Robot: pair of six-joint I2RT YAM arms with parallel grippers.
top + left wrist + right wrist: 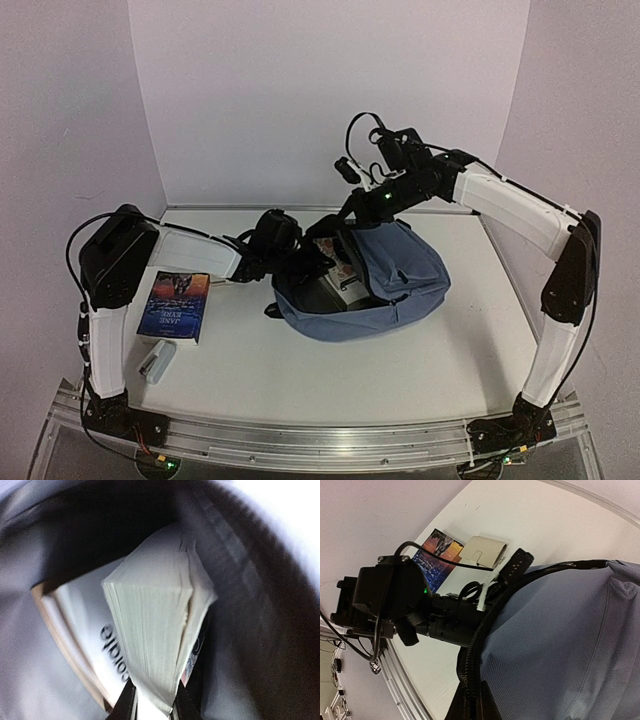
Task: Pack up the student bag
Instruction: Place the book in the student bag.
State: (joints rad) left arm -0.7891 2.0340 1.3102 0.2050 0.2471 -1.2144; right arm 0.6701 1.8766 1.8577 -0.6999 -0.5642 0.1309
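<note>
The blue bag (pixel 400 270) lies in the middle of the surface (pixel 330 375), with its mouth open to the left. The left claw (pixel 154 707) is inside it, squeezing a book (pixel 150 630). The right claw (pixel 470 709) is closed tight on the bag's rim.

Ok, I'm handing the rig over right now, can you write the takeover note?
Left fingers: shut on a thick cream-paged paperback, inside the slate-blue fabric backpack.
Right fingers: shut on the backpack's rim, holding its mouth open.
Done: a white-covered book already lies inside.
Left to do: release the paperback, then pack the blue-covered book and small beige case lying on the white table, left of the backpack.
</note>
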